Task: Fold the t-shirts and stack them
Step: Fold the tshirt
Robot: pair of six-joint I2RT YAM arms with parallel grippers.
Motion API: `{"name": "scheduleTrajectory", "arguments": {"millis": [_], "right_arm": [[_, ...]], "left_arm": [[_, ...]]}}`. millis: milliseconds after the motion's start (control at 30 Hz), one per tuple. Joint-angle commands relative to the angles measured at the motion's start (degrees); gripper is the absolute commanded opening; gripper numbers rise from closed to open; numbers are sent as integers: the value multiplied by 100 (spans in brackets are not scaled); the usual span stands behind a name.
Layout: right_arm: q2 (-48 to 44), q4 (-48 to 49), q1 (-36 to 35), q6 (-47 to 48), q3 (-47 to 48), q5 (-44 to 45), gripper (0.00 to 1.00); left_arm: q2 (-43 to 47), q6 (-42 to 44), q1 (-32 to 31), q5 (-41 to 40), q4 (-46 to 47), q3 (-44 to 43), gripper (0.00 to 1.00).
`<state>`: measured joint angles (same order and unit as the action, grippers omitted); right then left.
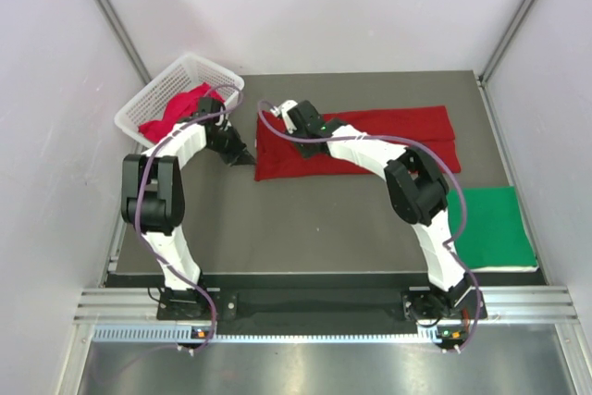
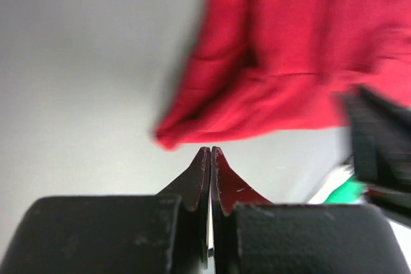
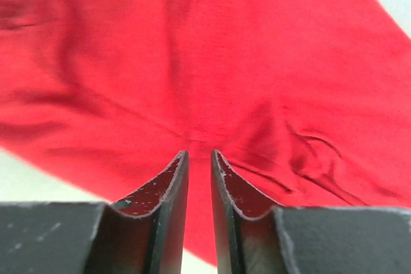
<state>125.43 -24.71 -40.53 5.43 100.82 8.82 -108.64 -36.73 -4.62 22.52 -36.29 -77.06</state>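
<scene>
From above, my left gripper (image 1: 244, 160) sits just off the left end of the dark red t-shirt (image 1: 370, 141), which lies as a long folded band across the far middle of the table (image 1: 305, 228); my right gripper (image 1: 289, 127) is over that same left end; the green t-shirt (image 1: 495, 227) lies folded flat at the right edge, and only this view shows the white basket (image 1: 185, 80) at the far left with another red t-shirt (image 1: 176, 115) bunched inside; my left wrist view shows what the overhead cannot, my left gripper (image 2: 210, 149) pressed together with nothing between, its tips just short of the dark red t-shirt's (image 2: 289, 62) rounded corner; my right wrist view fills with the dark red t-shirt (image 3: 205, 62), creased to the right, and my right gripper (image 3: 199, 153) stands slightly apart above it, gripping nothing.
</scene>
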Motion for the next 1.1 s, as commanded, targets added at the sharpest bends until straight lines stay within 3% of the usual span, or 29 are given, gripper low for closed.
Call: {"name": "scheduleTrajectory", "arguments": {"millis": [0, 333, 633, 1067], "right_arm": [[-168, 195, -165, 177, 263, -56, 22], [69, 238, -253, 230, 246, 129, 30], [316, 247, -253, 292, 342, 172, 29], [509, 300, -262, 292, 439, 647, 27]], "left_arm": [[502, -685, -56, 708, 973, 190, 0], [239, -1266, -258, 763, 2205, 859, 0], [-113, -766, -258, 42, 1573, 534, 0], [-210, -546, -258, -301, 1195, 543, 0]]}}
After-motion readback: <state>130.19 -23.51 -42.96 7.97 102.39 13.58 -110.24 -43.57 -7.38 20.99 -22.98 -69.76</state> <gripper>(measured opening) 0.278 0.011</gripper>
